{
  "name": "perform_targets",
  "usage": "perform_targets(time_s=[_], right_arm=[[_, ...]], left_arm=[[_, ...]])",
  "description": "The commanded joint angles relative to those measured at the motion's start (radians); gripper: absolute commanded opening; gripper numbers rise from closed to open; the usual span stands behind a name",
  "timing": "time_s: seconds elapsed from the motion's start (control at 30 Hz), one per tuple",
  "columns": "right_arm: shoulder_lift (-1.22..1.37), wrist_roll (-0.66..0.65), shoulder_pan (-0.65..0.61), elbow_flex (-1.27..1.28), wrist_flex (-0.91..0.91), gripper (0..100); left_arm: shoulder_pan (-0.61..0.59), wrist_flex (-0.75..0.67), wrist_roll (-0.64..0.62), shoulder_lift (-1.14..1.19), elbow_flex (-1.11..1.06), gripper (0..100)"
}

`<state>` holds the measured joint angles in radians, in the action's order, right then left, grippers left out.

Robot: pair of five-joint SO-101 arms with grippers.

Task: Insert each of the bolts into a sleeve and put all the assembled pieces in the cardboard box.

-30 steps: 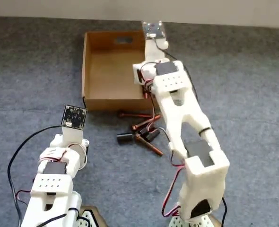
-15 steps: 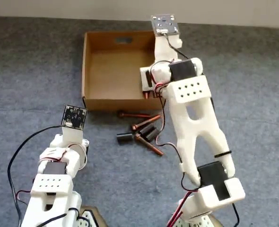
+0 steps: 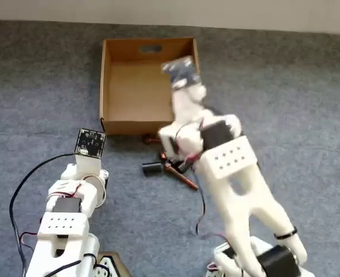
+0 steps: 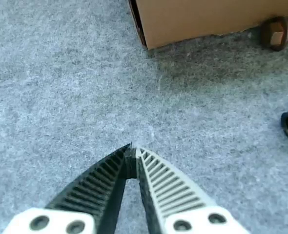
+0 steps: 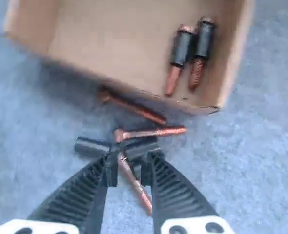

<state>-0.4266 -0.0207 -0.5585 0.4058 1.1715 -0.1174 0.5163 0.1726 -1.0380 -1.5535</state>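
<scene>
Open carpet before cardboard box

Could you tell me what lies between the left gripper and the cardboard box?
Bare carpet alone separates left gripper from cardboard box, in the left wrist view.

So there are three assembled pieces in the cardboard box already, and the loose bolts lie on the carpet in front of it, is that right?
Not quite. The right wrist view shows two assembled pieces in the cardboard box, not three. They lie side by side near one corner. The rest holds: the loose bolts lie on the carpet in front of it.
</scene>
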Motion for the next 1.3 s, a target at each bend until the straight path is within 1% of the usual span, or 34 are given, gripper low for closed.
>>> perform_targets(time_s=[0.0, 0.07, 0.13, 0.2, 0.3, 0.33, 0.43, 0.53, 0.57, 0.67, 0.73, 0.83, 1.0, 1.27], right_arm=[[-0.099, -0.11, -0.09, 0.243, -0.174, 8.7], [-0.085, -0.153, -0.105, 0.309, -0.248, 8.8], [-0.045, -0.178, -0.107, 0.332, -0.285, 9.8], [0.016, -0.184, -0.108, 0.328, -0.289, 14.6], [0.127, -0.184, -0.108, 0.28, -0.288, 22.8], [0.162, -0.184, -0.11, 0.26, -0.288, 23.1], [0.259, -0.187, -0.134, 0.193, -0.286, 22.7], [0.334, -0.267, -0.194, 0.148, -0.285, 22.7], [0.358, -0.299, -0.214, 0.139, -0.285, 22.4], [0.414, -0.37, -0.248, 0.114, -0.288, 19.3], [0.447, -0.411, -0.249, 0.094, -0.288, 17.3], [0.506, -0.445, -0.239, 0.07, -0.288, 17.0], [0.581, -0.451, -0.234, 0.05, -0.288, 17.0], [0.581, -0.422, -0.236, 0.008, -0.289, 16.7]], left_arm=[[0.015, -0.012, 0.009, -0.016, 0.004, 1], [0.015, -0.012, 0.009, -0.016, 0.004, 1], [0.01, -0.012, 0.009, -0.016, 0.007, 1], [-0.002, -0.012, 0.008, -0.016, 0.015, 1], [-0.084, -0.017, 0.002, -0.016, 0.035, 1], [-0.114, -0.017, -0.021, -0.016, 0.041, 1], [-0.217, -0.029, -0.147, -0.016, 0.053, 1], [-0.283, -0.097, -0.264, -0.01, 0.039, 1], [-0.286, -0.114, -0.285, -0.01, 0.028, 1], [-0.285, -0.132, -0.288, -0.015, 0.015, 1], [-0.285, -0.132, -0.288, -0.015, 0.015, 1], [-0.285, -0.132, -0.288, -0.015, 0.015, 1], [-0.285, -0.132, -0.288, -0.015, 0.015, 1], [-0.285, -0.132, -0.288, -0.015, 0.015, 1]])
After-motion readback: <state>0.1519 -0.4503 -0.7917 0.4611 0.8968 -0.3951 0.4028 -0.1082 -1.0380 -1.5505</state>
